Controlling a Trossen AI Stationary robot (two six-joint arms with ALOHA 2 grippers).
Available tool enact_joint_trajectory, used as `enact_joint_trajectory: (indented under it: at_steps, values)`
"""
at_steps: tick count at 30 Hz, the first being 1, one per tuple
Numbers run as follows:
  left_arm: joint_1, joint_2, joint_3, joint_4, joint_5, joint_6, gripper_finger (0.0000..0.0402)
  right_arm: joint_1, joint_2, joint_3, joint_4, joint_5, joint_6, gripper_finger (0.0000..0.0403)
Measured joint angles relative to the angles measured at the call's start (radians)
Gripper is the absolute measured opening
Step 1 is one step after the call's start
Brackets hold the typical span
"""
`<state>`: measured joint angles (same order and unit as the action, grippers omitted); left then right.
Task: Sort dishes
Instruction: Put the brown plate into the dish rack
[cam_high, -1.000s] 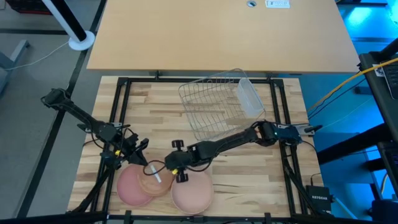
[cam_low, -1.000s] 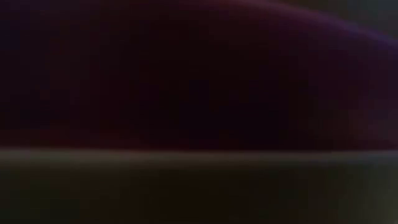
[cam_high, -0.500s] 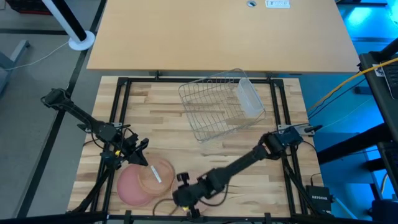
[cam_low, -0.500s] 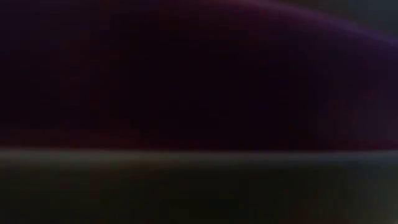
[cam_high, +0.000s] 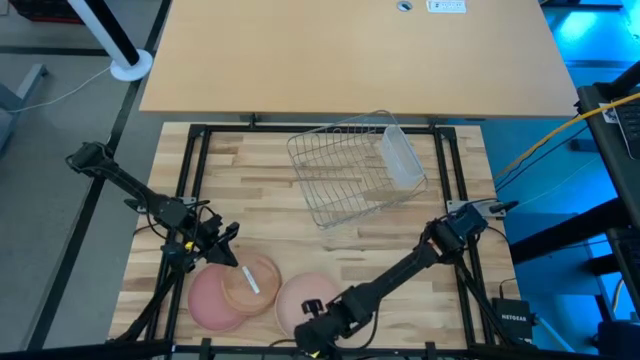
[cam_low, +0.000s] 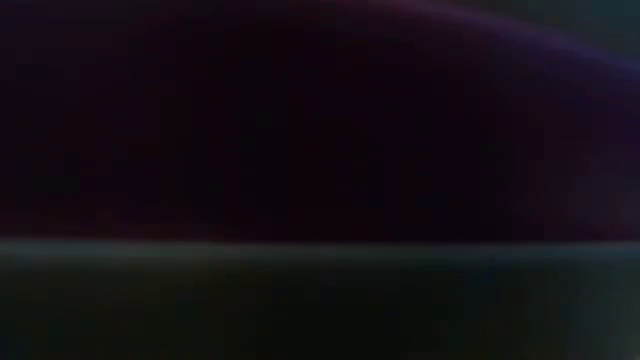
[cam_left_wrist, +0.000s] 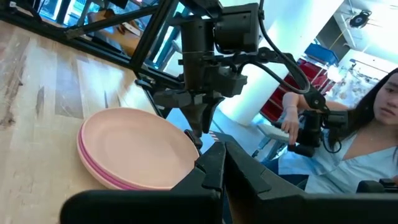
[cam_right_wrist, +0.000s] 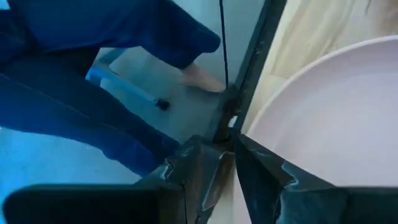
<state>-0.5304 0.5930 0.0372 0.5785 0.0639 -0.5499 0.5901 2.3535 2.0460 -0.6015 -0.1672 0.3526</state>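
- The right gripper (cam_high: 312, 328) hangs over the near edge of the peach plate (cam_high: 300, 300), at the table's front rim. Its fingers stand partly apart and are well above the plate, probably to lift it; they do not hold it.
- The left gripper (cam_high: 228, 255) rests over the tan plate (cam_high: 250, 284), fingers fully closed. It does not pinch that rim.
- The tan plate overlaps the pink plate (cam_high: 205, 300); the peach plate lies just beside them, so all 3 sit at the front, well apart from the wire rack (cam_high: 345, 170).
- The surface is a pale wood-plank table (cam_high: 270, 180) in a black frame.
- Beyond it, a person (cam_left_wrist: 367, 137) sits nearby.
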Motion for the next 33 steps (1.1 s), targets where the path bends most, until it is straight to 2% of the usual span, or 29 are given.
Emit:
enact_joint_trajectory:
  at_steps: [13,16,21,27,33]
  values:
    - [0.000,0.000,0.000,-0.001,0.000,0.009,0.0000,-0.007,-0.005,0.000,0.002,-0.012,0.036,0.0103]
    - [0.000,0.000,0.000,-0.004,-0.001,0.011,0.0000,-0.011,-0.005,0.000,0.000,-0.052,0.036,0.0105]
    - [0.000,0.000,0.000,-0.033,-0.001,0.011,0.0000,-0.017,-0.006,0.000,-0.042,-0.116,0.037,0.0138]
    - [0.000,0.000,0.000,-0.048,-0.001,0.011,0.0000,-0.021,-0.006,0.000,-0.155,-0.082,0.034,0.0192]
    - [0.000,0.000,0.000,-0.047,-0.001,0.011,0.0000,-0.020,-0.006,0.000,-0.301,-0.043,-0.020,0.0205]
